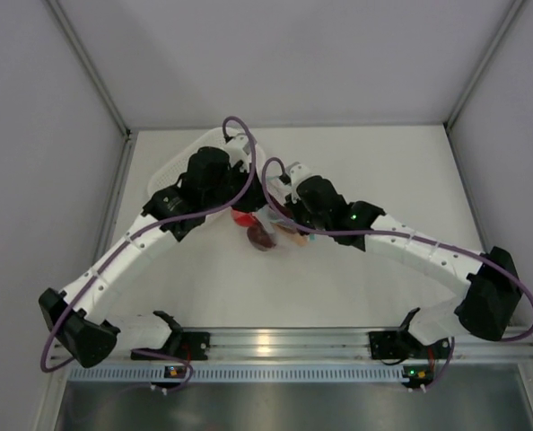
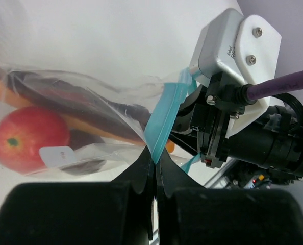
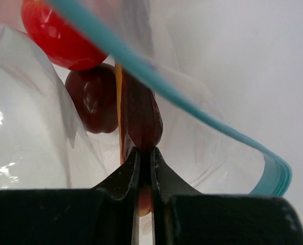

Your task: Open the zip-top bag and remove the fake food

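The clear, crinkly plastic zip-top bag (image 2: 122, 88) hangs between the two arms over the middle of the white table (image 1: 356, 287), just beside the white perforated plastic basket (image 1: 184, 154), whose contents cannot be made out. The left gripper (image 2: 155, 161) is clenched on the bag's light blue zip strip (image 2: 164, 115). The right gripper (image 3: 144, 155) is pinched shut on a fold of the clear film lower down, with its tips close against the food inside. At least four toy pieces sit in the bag: the glossy red tomato-like ball (image 2: 30, 138), the long orange piece, the lumpy dark red piece and the long dark brown piece. The film looks light, limp and slippery, so it will probably crumple and slide rather than resist a pull. The strip is the stiffer part and the surer place to hold, one lip to each gripper. Whether the seal has parted cannot be told. The right grip on loose film may well slip or drag a toy along.
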{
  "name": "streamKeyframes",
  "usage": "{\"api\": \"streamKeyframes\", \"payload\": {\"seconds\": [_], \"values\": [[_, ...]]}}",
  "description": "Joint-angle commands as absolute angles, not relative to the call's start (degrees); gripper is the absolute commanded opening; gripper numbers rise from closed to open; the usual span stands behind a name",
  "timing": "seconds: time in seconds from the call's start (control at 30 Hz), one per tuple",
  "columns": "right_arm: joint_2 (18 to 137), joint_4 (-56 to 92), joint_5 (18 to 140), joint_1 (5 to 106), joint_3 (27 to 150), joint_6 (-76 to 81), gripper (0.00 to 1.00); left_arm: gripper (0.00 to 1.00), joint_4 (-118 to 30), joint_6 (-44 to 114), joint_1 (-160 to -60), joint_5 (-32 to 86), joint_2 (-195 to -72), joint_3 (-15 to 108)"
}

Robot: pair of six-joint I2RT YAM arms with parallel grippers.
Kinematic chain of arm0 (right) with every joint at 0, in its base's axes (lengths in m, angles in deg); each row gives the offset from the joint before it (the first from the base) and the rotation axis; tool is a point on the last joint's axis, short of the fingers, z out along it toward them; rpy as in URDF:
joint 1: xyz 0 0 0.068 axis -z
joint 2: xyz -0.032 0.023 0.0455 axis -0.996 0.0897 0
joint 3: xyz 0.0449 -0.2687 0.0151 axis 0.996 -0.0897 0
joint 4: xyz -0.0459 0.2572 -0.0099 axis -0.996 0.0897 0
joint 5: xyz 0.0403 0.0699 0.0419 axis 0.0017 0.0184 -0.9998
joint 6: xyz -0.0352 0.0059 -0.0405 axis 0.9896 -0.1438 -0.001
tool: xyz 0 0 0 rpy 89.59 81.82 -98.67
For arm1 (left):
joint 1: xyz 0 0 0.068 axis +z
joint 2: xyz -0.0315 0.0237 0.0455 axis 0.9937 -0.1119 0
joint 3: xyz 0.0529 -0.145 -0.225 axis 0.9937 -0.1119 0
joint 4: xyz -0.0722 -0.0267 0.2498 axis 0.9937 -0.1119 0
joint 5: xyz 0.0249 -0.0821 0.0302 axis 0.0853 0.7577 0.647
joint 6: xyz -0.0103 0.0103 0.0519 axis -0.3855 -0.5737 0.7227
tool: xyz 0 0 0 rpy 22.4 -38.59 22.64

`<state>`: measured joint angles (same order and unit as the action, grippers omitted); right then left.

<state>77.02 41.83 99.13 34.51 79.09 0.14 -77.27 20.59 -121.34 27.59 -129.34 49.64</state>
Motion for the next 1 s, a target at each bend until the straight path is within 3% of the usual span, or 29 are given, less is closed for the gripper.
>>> {"api": "streamKeyframes", "payload": {"seconds": [0.0,0.27,0.33,0.43,0.63,0.77,0.97], "values": [[75.66,34.23,93.82,35.11,79.45,-2.79,0.0,0.0,-74.48,20.29,-121.19,37.49,-131.65,49.9],[78.63,43.78,95.58,35.98,92.18,-6.58,0.0,0.0,-74.65,23.28,-121.37,45.23,-132.36,48.31],[80.83,46.34,94.0,36.78,94.74,-5.88,0.0,0.0,-74.57,23.8,-121.37,44.27,-131.66,47.7],[81.98,49.24,100.82,37.13,94.92,-2.63,0.0,0.0,-74.65,23.46,-121.28,39.37,-129.99,47.0],[79.88,52.94,96.63,37.92,89.05,0.62,0.0,0.0,-76.67,23.46,-121.28,31.18,-128.58,47.87],[71.9,43.92,91.38,37.92,77.02,-0.16,0.0,0.0,-76.59,21.52,-121.19,26.52,-128.23,48.57],[67.83,38.27,82.13,37.83,68.03,-6.13,0.0,0.0,-74.14,19.59,-121.19,31.67,-130.69,49.02]]}}
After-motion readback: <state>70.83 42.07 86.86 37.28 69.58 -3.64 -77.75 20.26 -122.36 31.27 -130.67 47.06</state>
